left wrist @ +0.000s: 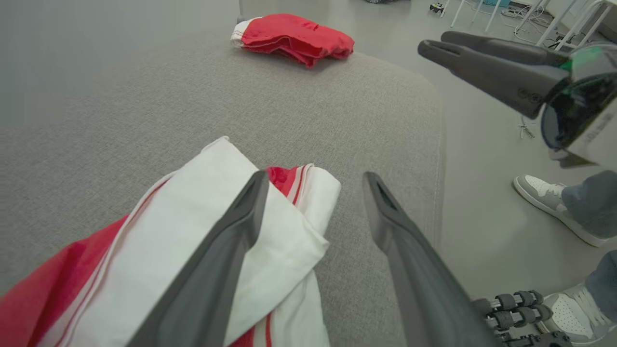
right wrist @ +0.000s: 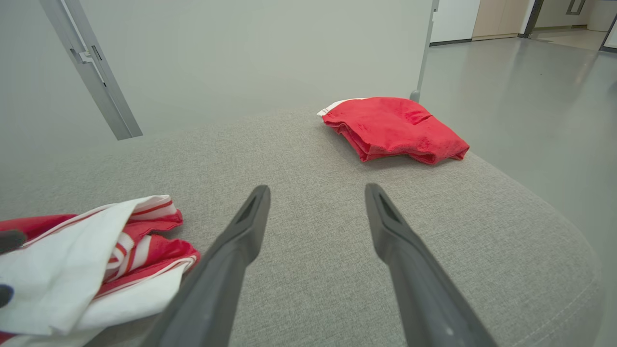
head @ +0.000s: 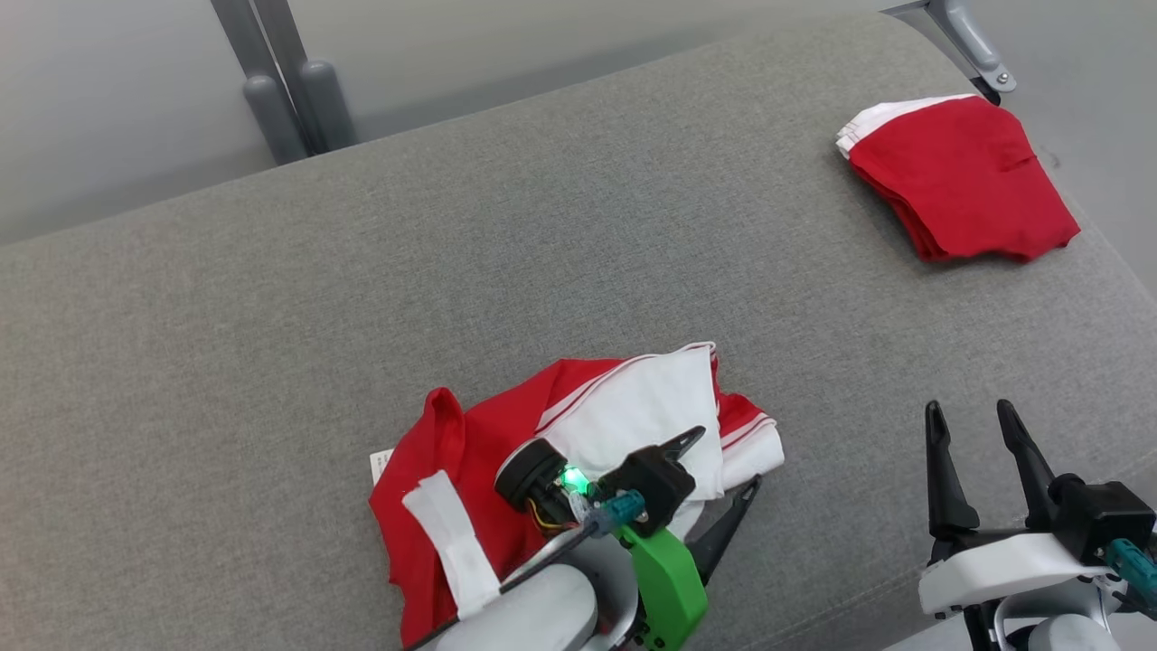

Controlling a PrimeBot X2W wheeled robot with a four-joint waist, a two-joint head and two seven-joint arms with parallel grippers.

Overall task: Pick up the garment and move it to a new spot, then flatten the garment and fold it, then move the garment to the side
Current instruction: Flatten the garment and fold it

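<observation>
Nearest the robot, the left pincer hangs low over the front part of the grey padded bench, its two dark fingers spread wide with nothing clamped between them. In the left wrist view one finger lies over the white cloth and the other stands over bare upholstery just beside it. The garment sits crumpled under and around that pincer. It is a loose heap of red fabric with a broad white panel edged in thin red stripes, bunched into folds at its right end, and it rests on the bench near the front edge. To the right and well apart from the heap, the right pincer hovers above bare bench with its fingers also wide and empty. Its own wrist view shows the garment off to the lower left. Beyond the bench edge, the left wrist view catches a person's grey-and-white shoes on the floor. At the far right corner of the bench lies a folded red pile with a white edge showing along one side. Past the far side, grey metal posts rise from the floor.
</observation>
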